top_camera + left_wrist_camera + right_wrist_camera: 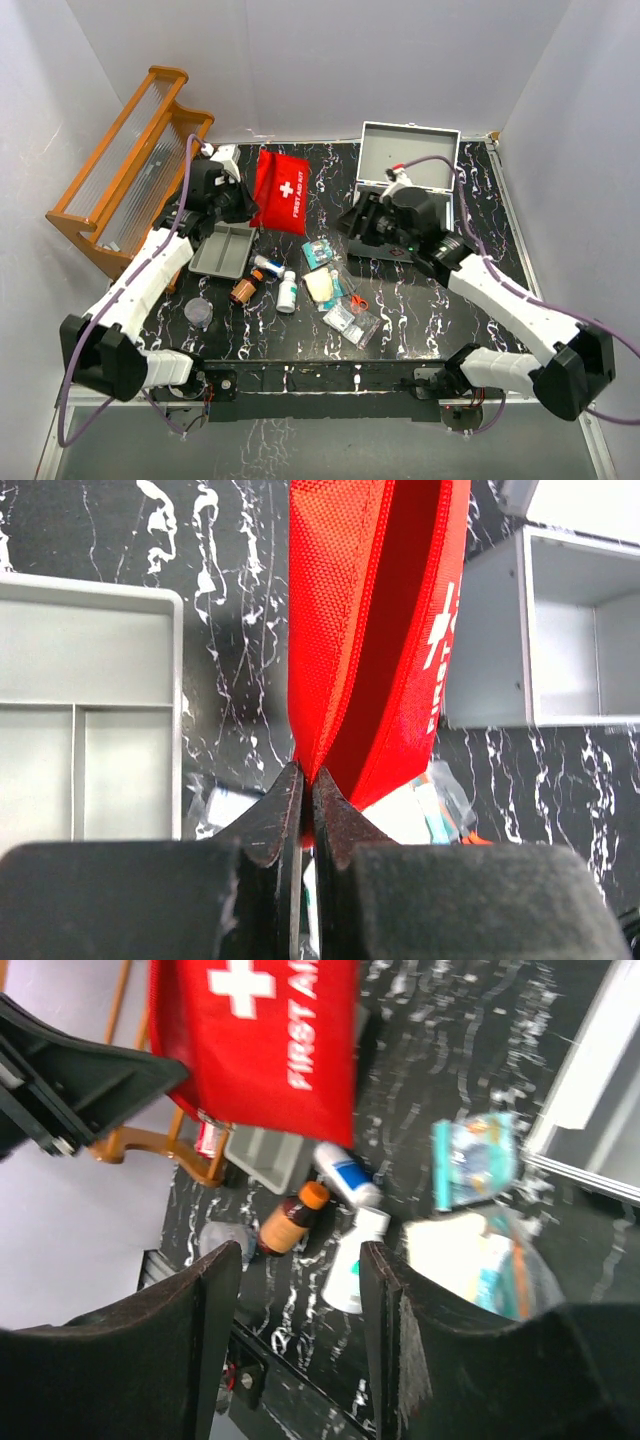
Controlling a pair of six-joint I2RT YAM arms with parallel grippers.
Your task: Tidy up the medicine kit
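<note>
Red first aid pouch (283, 190) is pinched tight by my left gripper (306, 785), and my right gripper (300, 1255), off to its right, hangs open and empty.

Our count by kind
We see one red pouch (282, 190), one grey tray (224, 250), one silver case (408, 175), one wooden rack (130, 165) and three small bottles (287, 291).

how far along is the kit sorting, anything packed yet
Barely started. Done: the metal case stands open, and nothing shows in the grey tray. In hand: the left tool is shut on the red first aid pouch; the right tool is open, holding nothing. Left: the amber bottle, white bottle and packets lie loose on the table.
</note>
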